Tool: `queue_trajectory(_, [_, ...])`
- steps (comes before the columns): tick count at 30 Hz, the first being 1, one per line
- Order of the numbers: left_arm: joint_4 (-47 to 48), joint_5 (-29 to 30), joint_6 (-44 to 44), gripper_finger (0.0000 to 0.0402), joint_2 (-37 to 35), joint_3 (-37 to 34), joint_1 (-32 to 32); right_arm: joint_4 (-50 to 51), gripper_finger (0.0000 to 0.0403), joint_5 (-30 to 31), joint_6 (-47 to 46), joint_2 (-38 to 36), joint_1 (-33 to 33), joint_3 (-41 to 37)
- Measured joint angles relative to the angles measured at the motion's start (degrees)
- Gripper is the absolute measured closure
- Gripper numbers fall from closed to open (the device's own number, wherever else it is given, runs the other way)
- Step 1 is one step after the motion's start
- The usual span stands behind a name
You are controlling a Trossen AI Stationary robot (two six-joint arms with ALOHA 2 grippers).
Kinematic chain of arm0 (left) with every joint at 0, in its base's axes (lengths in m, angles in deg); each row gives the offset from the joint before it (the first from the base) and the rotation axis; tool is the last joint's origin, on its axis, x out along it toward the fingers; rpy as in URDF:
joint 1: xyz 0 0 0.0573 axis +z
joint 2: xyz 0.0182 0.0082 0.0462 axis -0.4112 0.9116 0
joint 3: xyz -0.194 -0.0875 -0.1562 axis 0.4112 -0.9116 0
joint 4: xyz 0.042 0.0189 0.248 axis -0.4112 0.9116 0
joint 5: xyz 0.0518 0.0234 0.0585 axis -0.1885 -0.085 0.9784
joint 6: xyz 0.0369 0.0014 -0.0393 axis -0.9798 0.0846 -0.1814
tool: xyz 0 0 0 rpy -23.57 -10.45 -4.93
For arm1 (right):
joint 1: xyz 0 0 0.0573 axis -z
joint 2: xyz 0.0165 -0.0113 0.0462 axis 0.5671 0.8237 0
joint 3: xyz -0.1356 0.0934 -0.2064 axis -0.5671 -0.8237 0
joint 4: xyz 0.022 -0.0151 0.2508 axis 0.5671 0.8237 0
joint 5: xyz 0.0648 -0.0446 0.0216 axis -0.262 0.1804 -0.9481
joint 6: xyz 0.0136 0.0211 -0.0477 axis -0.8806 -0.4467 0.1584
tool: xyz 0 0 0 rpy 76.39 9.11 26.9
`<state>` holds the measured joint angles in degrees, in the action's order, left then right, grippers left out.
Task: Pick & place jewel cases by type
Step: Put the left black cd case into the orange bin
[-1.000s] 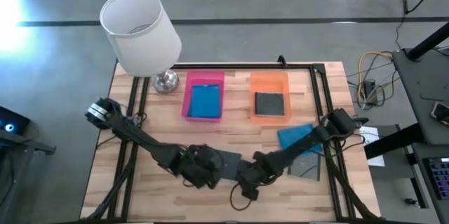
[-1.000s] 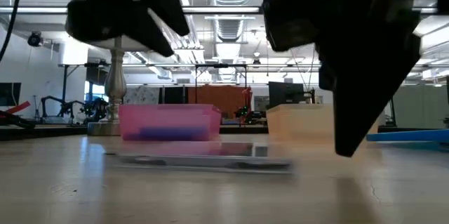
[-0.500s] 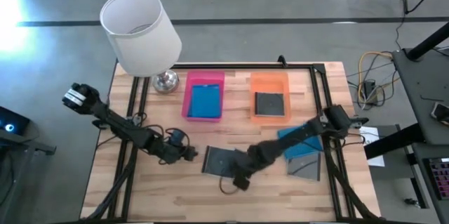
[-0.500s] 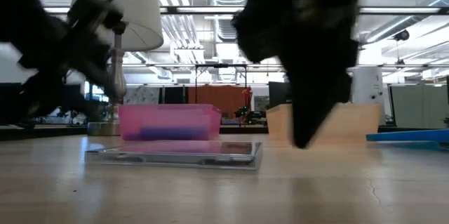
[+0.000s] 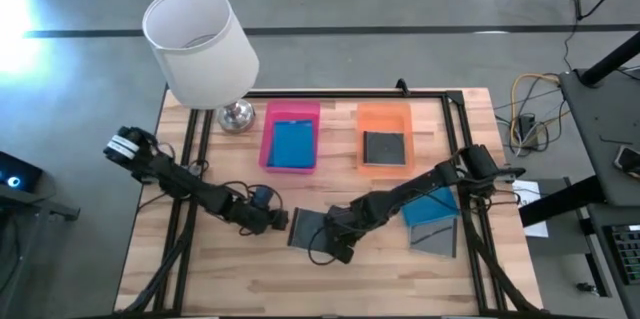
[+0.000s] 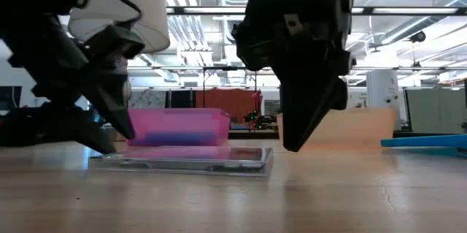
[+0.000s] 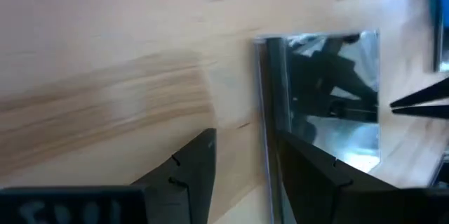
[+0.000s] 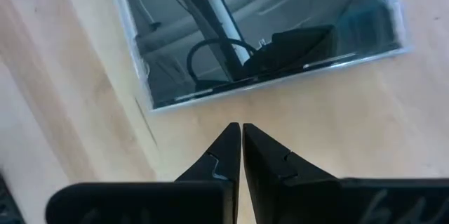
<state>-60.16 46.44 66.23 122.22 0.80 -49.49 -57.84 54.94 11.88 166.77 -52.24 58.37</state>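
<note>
- The thin grey-clear square jewel case (image 5: 312, 227) lies flat on the wooden bench (image 5: 200, 279), toward the near edge and roughly midway between the left and right edges, with both arms closing on it from opposite sides.
- The left gripper (image 7: 242, 175) sits just beside the case's left edge, its fingers spread, one finger (image 7: 184, 168) over bare wood and the other at or over the case's rim; that edge runs between them.
- The right gripper (image 8: 241, 155) hovers just off the case's right edge with its fingers pressed together into a point, holding nothing; the case lies just beyond its tip.
- From the low view the case rests flat on the wood with the right arm's dark wedge just off its right end.
- Both tools are close, but I judge the left one better placed to pinch, since it already straddles an edge.
- The orange rectangular tray (image 5: 384, 115) near the far edge already holds a grey case, so that looks like the destination.
</note>
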Motion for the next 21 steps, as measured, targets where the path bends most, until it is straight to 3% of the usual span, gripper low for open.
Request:
queue_trajectory(6, [1.71, -4.29, -2.46, 0.0266, 7.99, 6.18, 2.70, 0.02, 0.0390, 0.24, -0.58, 0.00, 0.19, -0.23])
queue_trajectory(13, [0.90, -9.61, -2.71, 0.0266, 10.47, 7.16, 4.08, -0.29, 0.0390, 0.44, -1.09, 0.00, 0.15, -0.29])
queue_trajectory(21, [-6.20, -16.22, -2.57, 0.0266, 13.67, 7.67, 5.62, -2.97, 0.0390, 1.12, -1.57, 0.00, 0.46, -0.85])
